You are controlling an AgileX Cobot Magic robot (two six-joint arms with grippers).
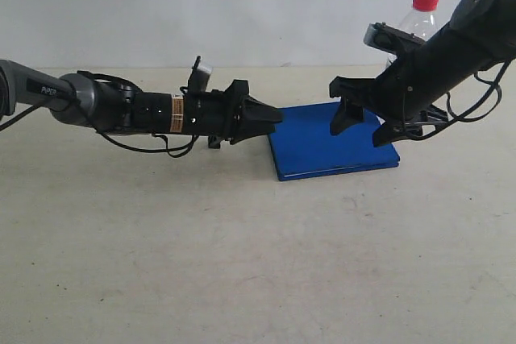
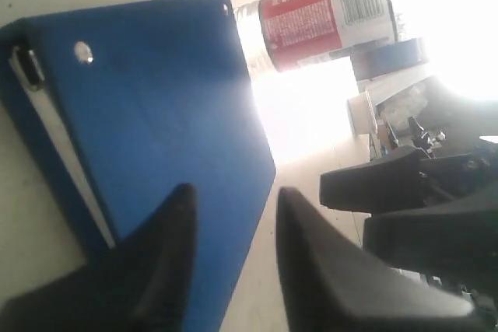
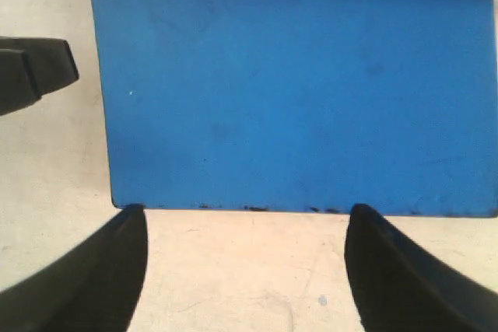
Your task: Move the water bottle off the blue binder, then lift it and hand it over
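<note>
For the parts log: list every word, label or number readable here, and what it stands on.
"PiPER": white lettering on the left arm.
Label of the water bottle: white print on red and a barcode, too blurred to read.
Orange sticker near the left arm's wrist: too small to read.
The blue binder: no text visible.
</note>
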